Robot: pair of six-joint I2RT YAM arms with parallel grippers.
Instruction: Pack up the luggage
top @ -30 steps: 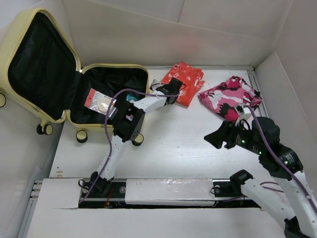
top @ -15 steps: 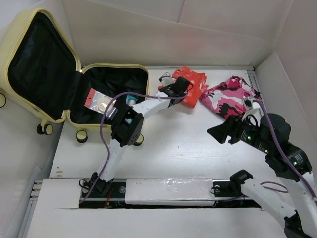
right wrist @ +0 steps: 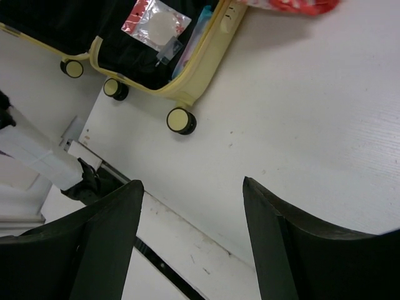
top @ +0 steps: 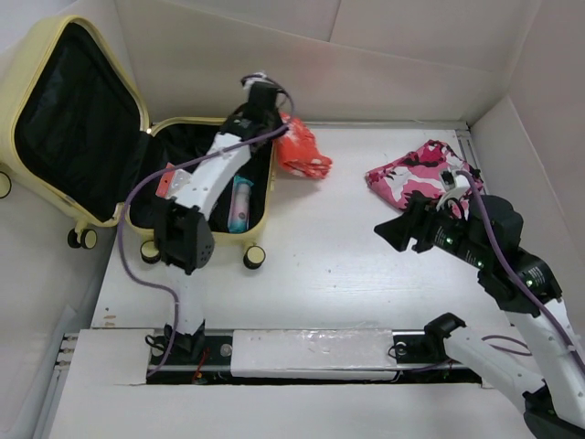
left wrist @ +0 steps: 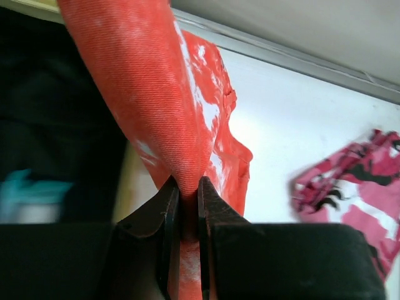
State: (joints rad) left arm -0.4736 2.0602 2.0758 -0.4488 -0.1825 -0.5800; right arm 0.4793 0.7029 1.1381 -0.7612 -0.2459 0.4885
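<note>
1. The white worktop carries all the things, with white walls around it
2. The luggage is at the far left corner of the worktop; it is open, its pale yellow base lies flat with the black lining up, and its lid leans back to the left
3. The left arm reaches over the base, and the left pincer is closed narrow on a fold of the orange-red cloth; the cloth hangs at the right rim of the base, and we cannot tell if it touches the worktop
4. The right pincer stands wide and holds nothing; it hovers over the right part of the worktop
5. The pink patterned cloth lies crumpled at the far right, near the right pincer but apart from it
6. Inside the base we see a teal tube near the right wall and a clear packet with a red top
7. The caster wheels sit at the near side of the base
</note>
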